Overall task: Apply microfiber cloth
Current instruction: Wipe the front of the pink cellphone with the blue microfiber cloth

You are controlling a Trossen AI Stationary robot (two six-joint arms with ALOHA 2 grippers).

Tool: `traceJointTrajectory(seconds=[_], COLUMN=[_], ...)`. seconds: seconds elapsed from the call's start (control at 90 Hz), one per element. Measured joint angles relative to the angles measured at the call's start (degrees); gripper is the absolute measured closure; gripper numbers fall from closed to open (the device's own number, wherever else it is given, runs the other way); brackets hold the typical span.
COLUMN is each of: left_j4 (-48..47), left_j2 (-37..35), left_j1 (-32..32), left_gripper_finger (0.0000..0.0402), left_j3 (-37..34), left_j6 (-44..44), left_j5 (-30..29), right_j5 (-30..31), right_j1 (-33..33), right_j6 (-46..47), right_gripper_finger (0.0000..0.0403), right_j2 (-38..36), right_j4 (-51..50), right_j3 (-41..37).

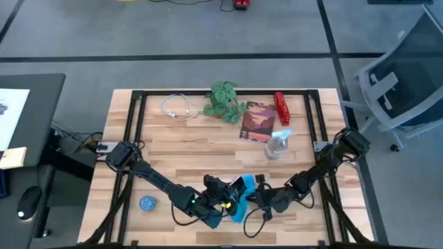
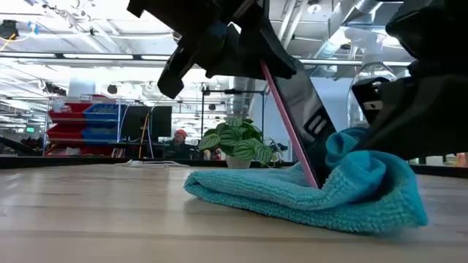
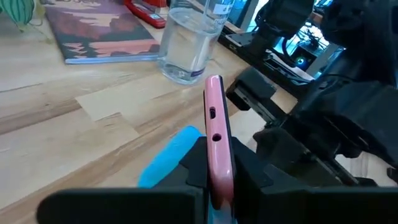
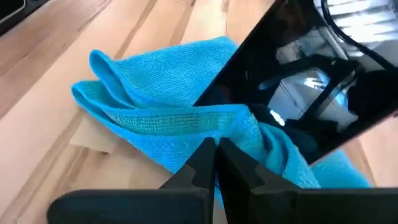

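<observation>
A leafy green potted plant (image 1: pixel 224 100) is set at the far edge of the light wooden slatted table (image 1: pixel 173 149), with a coiled white cable (image 1: pixel 178 107), a reddish illustrated book (image 1: pixel 257 121), a red stapler (image 1: pixel 282 108), a clear spray bottle (image 1: pixel 277 144) and a small blue patterned ball (image 1: pixel 147 203) laid about

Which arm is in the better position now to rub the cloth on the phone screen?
Probably the right. The right gripper is pinched on the microfiber cloth beside the phone screen. The left gripper is busy clamping the phone's pink edge, holding it tilted over the cloth.
</observation>
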Motion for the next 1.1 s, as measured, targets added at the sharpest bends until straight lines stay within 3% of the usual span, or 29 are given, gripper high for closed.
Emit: traceJointTrajectory(seconds=[0.133, 0.356, 0.511, 0.622, 0.722, 0.856, 0.989, 1.1], left_j4=[0.1, 0.0, 0.0, 0.0, 0.0, 0.0, 0.0, 0.0], left_j2=[0.0, 0.0, 0.0, 0.0, 0.0, 0.0, 0.0, 0.0], left_j1=[0.4, 0.4, 0.4, 0.4, 0.4, 0.4, 0.4, 0.4], left_gripper_finger=[0.0387, 0.0387, 0.0386, 0.0386, 0.0386, 0.0386, 0.0386, 0.0386], left_j3=[0.0, 0.0, 0.0, 0.0, 0.0, 0.0, 0.0, 0.0], left_j6=[0.1, 0.9, 1.4, 1.6, 1.6, 1.6, 1.7, 1.7], left_j5=[0.2, 0.5, 0.6, 0.6, 0.8, 0.8, 0.9, 0.9], right_j5=[-3.1, -2.5, -2.6, -0.8, 3.8, 6.1, 7.7, 7.7], right_j1=[-0.7, 1.5, 4.0, 5.5, 6.3, 5.7, 4.4, 3.4], right_j6=[-2.6, -4.5, -4.3, 2.0, 13.9, 24.9, 26.2, 20.7], right_gripper_finger=[0.0403, 0.04, 0.0351, 0.0294, 0.0247, 0.0204, 0.0198, 0.0229], right_j2=[2.9, 3.3, -2.5, -6.4, -8.6, -7.3, -3.3, -0.1], right_j4=[2.0, 0.8, -4.5, -12.2, -22.4, -31.9, -27.4, -17.5], right_j3=[0.6, 1.3, 1.3, 1.3, 1.3, 1.2, 1.4, 1.4])
